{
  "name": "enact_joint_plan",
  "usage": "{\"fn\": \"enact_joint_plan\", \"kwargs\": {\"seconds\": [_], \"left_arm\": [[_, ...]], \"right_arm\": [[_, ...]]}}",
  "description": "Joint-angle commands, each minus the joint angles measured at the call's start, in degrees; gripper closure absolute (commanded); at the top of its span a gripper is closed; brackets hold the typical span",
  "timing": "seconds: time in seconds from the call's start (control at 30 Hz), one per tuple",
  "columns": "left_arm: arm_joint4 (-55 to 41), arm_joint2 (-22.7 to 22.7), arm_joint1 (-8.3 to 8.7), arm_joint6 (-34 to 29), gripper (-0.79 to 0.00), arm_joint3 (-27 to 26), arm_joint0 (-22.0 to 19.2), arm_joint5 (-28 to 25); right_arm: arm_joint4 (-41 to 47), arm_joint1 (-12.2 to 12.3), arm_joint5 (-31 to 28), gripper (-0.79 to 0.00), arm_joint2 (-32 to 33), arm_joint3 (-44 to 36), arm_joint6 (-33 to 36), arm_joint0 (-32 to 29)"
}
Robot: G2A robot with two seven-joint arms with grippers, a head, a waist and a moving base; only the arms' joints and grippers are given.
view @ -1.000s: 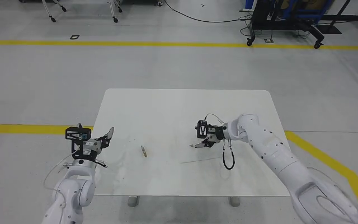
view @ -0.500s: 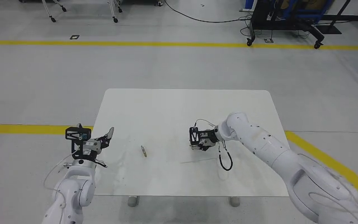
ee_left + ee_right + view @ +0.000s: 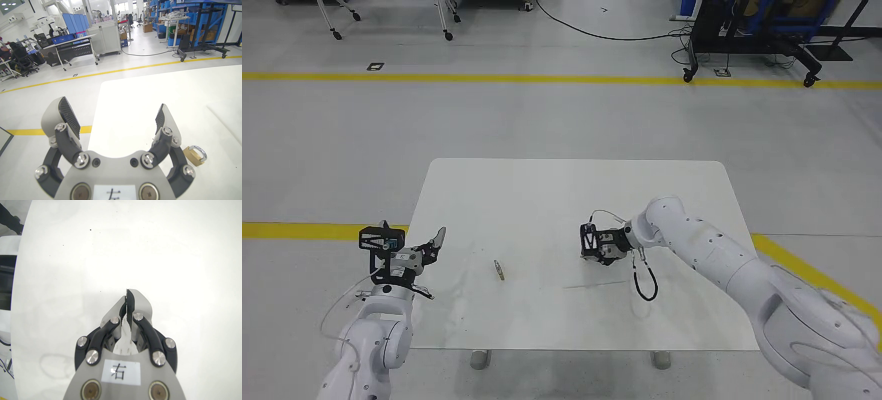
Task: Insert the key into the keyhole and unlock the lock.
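The lock (image 3: 499, 269) lies flat on the bench (image 3: 542, 190), about midway between the front and back edges and left of the middle. In the top view its long axis runs roughly far-to-near, with the near end tilted a little to the right. In the left wrist view the lock (image 3: 194, 156) shows a brass body on the side toward the left gripper (image 3: 113, 103), and the steel shackle curves off the other end. The finger (image 3: 166, 123) partly covers the body.

The left gripper (image 3: 430, 265) hangs at the bench's left edge with its fingers spread wide and nothing between them. It is some way left of the lock and not touching it.

The right gripper (image 3: 589, 254) is right of the middle of the bench, well apart from the lock. It is turned down toward the surface. In the right wrist view the right gripper (image 3: 126, 293) has its fingers pressed together at the tips over bare bench (image 3: 132, 247). A thin dark edge shows at the tips, but I cannot tell whether it is the key.
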Motion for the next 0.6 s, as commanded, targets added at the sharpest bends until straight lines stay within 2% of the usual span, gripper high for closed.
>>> {"fn": "enact_joint_plan", "kwargs": {"seconds": [0.0, 0.2, 0.5, 0.57], "left_arm": [[0.00, 0.00, 0.00, 0.00, -0.785, 0.00, 0.00, 0.00], [0.00, 0.00, 0.00, 0.00, -0.785, 0.00, 0.00, 0.00], [0.00, 0.00, 0.00, 0.00, -0.785, 0.00, 0.00, 0.00], [0.00, 0.00, 0.00, 0.00, -0.785, 0.00, 0.00, 0.00]], "right_arm": [[-0.26, 0.01, 0.00, 0.000, -0.21, 0.20, -0.72, 0.15], [-2.12, 0.35, 0.00, 0.000, -0.01, 0.18, -4.62, 0.34], [-4.19, 1.95, 0.07, 0.000, 3.01, 0.67, -14.73, -0.83], [-4.19, 1.95, 0.07, 0.000, 3.01, 0.67, -14.73, -0.83]]}}
